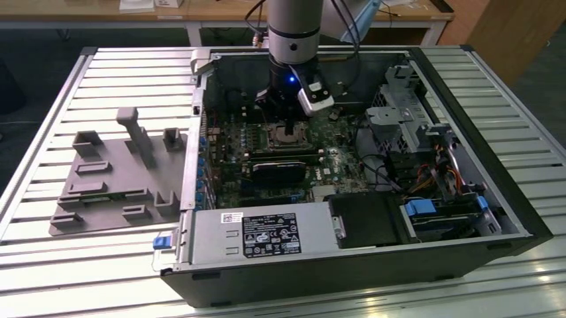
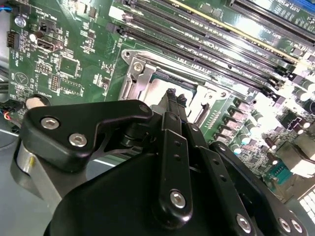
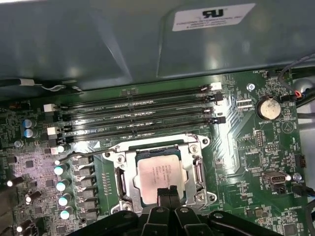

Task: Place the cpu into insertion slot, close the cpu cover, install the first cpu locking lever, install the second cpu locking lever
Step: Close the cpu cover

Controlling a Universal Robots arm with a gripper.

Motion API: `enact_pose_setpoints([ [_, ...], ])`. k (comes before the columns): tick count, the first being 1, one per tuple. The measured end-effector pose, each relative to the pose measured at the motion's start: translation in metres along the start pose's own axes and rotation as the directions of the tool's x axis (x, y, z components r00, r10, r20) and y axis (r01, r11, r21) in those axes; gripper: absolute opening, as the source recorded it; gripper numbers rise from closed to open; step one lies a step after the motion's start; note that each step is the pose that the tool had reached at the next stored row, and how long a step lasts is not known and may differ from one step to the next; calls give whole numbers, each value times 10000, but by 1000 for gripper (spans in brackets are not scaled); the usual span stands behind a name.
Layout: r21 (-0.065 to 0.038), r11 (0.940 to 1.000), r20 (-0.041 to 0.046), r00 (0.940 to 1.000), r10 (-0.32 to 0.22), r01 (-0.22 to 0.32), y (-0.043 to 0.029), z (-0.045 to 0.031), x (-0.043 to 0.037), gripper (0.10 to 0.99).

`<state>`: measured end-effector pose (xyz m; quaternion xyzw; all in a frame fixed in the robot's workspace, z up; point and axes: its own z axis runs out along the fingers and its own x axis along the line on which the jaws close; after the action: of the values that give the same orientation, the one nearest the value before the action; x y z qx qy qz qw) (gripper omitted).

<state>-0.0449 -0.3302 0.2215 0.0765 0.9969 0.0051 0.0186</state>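
Ok, cpu [image 3: 160,172], pale silver sq. chip, sits in insertion slot [image 3: 147,154] w/ cpu cover [image 3: 196,169] round it. Gripper [image 3: 167,191] fingers together, tips at chip's edge. PC case [image 1: 372,265] on slatted table [image 1: 106,73]; wooden desks [image 1: 89,12] behind.

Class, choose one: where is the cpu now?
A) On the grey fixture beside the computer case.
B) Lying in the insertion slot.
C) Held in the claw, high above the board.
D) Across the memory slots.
B: in the first wrist view the cpu lies flat in the insertion slot, the cpu cover framing it, the claw close by one edge.
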Motion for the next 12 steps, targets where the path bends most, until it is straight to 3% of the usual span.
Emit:
enact_pose_setpoints([
  [7,6,10000,0,10000,0,0,3,-1,11,102],
  [12,6,10000,1,10000,1,-1,4,-57,9,102],
])
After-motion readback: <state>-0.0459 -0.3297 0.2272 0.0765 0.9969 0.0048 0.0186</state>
